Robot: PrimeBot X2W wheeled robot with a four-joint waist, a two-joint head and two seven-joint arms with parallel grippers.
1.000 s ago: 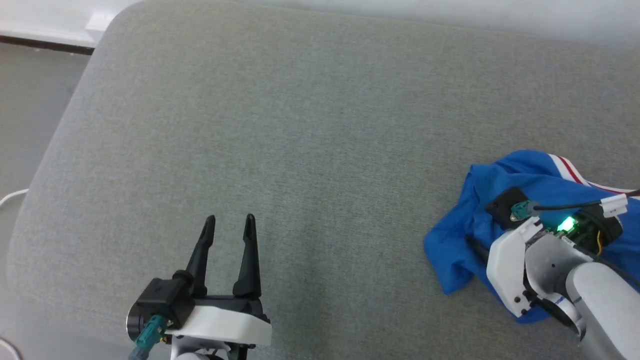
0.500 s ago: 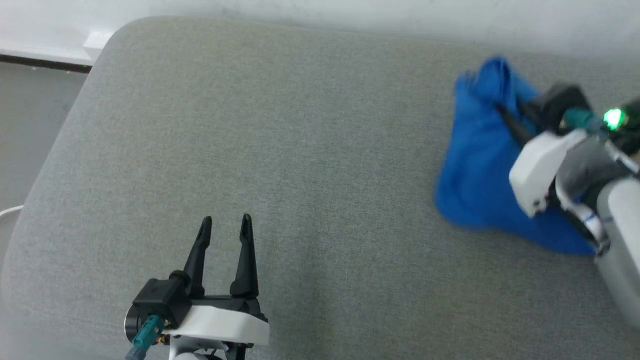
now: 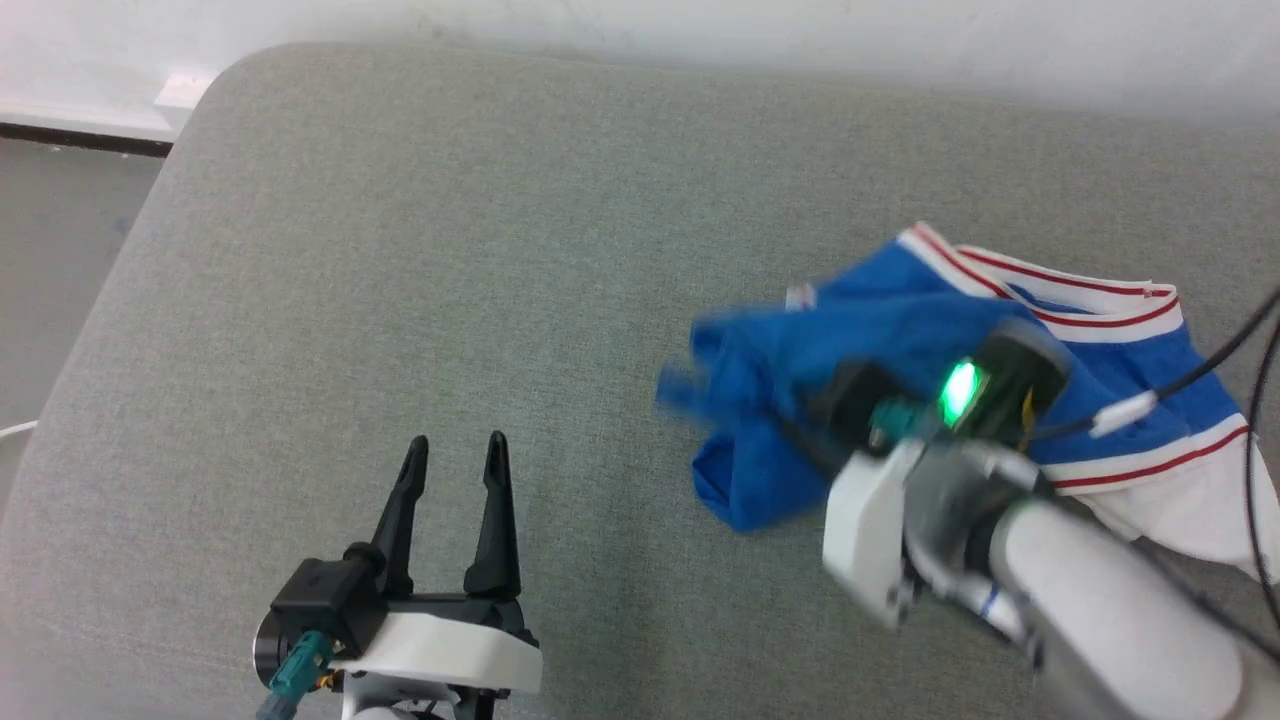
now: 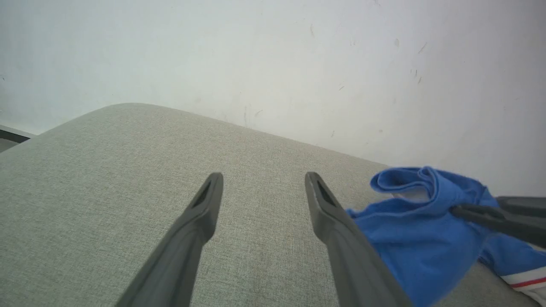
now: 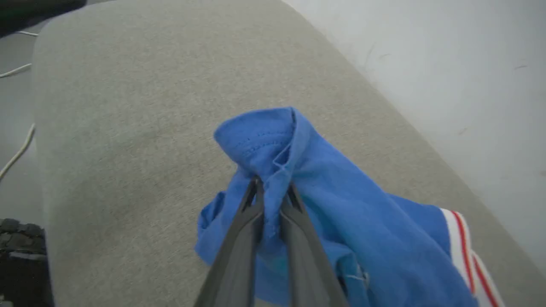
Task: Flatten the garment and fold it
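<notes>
Condition of garment (image 3: 900,320), a royal-blue short-sleeved jersey T-shirt with red-and-white striped trim and white sleeve ends: crumpled, neither flattened nor folded. It lies on the right half of the grey woven fabric cushion (image 3: 400,250), towards the far edge by the white painted wall (image 4: 298,64). Striped trim and a white sleeve end lie at the right side of the heap, resting on the cushion.

Right gripper (image 5: 271,187): its two dark fingers are clamped together on a bunched fold of the blue cloth. The right wrist view shows a stitched hem edge standing up just beyond the fingertips. The pinched part is raised above the cushion, with the cloth below it draping down to the surface. A green light glows on the wrist housing.

Left gripper (image 3: 458,440): fingers spread apart, nothing between them. It sits over bare cushion at the near left, well apart from the garment. In the left wrist view the blue heap (image 4: 409,243) lies beyond its right-hand finger.

A thin white cable (image 5: 17,153) lies on the floor beside the cushion.
</notes>
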